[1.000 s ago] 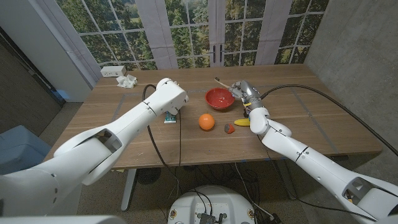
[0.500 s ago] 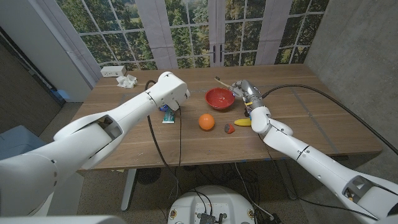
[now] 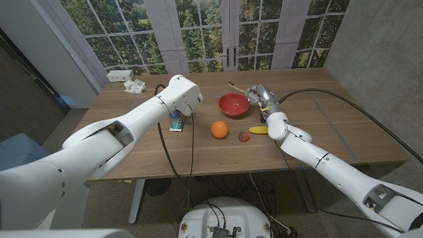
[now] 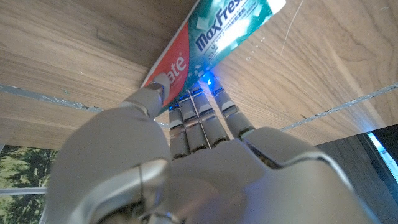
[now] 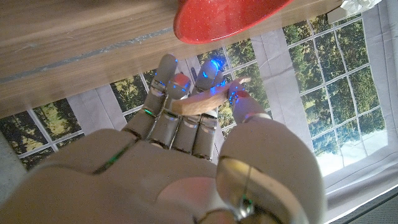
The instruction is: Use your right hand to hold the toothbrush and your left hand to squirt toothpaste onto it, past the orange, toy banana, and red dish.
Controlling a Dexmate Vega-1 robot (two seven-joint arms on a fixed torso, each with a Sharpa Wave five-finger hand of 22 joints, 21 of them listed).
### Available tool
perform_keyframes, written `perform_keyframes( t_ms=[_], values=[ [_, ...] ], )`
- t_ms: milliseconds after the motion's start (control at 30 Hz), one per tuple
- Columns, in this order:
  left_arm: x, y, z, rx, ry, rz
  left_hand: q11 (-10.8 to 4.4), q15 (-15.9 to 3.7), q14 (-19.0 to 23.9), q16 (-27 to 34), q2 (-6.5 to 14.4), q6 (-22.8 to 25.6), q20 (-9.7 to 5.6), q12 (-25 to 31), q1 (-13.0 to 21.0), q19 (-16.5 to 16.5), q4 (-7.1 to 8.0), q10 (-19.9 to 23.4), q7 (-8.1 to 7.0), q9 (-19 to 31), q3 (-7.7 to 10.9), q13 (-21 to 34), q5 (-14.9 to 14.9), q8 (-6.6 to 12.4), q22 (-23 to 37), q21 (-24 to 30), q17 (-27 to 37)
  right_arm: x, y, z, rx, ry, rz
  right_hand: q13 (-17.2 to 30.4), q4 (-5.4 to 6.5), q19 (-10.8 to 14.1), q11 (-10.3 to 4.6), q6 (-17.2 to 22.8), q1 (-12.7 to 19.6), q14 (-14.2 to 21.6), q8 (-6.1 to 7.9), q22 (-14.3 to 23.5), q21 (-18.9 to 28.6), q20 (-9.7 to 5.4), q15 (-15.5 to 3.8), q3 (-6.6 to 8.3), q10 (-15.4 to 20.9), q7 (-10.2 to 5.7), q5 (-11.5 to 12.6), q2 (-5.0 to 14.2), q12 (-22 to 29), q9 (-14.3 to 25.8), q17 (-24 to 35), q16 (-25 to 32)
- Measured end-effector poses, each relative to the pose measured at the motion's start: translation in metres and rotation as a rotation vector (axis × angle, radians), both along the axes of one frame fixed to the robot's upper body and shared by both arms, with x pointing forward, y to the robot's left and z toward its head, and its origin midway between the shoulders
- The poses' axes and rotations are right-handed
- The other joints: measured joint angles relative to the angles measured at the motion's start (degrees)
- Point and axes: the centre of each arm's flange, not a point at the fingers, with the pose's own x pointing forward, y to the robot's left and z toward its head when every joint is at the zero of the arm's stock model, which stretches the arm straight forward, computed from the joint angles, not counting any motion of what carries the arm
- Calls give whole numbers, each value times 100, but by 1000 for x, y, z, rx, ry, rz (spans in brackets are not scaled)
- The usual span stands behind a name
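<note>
Wooden table (image 3: 317,125) carries everything.

Left hand (image 3: 185,98) is at about 9 o'clock from the red dish (image 3: 233,104), down on the toothpaste tube (image 3: 176,121). In the left wrist view the fingers (image 4: 198,118) and thumb close around the tube's end (image 4: 211,37), which seems to lie against the wood, though I can't confirm it's a firm grip.

Right hand (image 3: 263,99) sits at 3 o'clock of the dish, fingers wrapped on the toothbrush (image 3: 236,86), handle crossing the palm side in the right wrist view (image 5: 205,99); the brush end points out toward 11 o'clock, over the dish's far rim.

Orange (image 3: 219,129) is at 6 o'clock from the dish, toy banana (image 3: 257,130) at about 5 o'clock, a small red-grey toy (image 3: 244,135) between them.

Step in hand: brush is held, tube pickup under way. Next: secure the tube, lift it, carry it across clear of orange and dish, nozzle to bristles, then squeeze. Nozzle direction isn't clear, so it may need reorienting.
</note>
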Motion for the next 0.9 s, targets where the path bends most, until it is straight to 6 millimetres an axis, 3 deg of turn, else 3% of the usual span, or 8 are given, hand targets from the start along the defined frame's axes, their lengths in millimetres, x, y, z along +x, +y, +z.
perform_keyframes(
  t_ms=[233,900],
  values=[
    [1,2,-1,-6,-24,29,-59,-110,398,279,110,434,-123,207,185,387,-32,401,-71,53,-79,110,-34,113,64,292,144,2,0,2,3,5,3,-9,-7,0,1,0,-15,0,-3,0,0,0,0,7,0,0,0,14,17,3,0,46],
    [-10,9,3,-2,-142,69,-120,-113,394,280,103,507,-112,227,238,416,11,465,-101,105,-123,171,-33,157,98,381,164,2,4,2,15,16,23,-18,-40,0,1,-1,-76,-52,-45,0,45,0,11,41,1,-1,-4,-2,17,20,1,131]
  ],
)
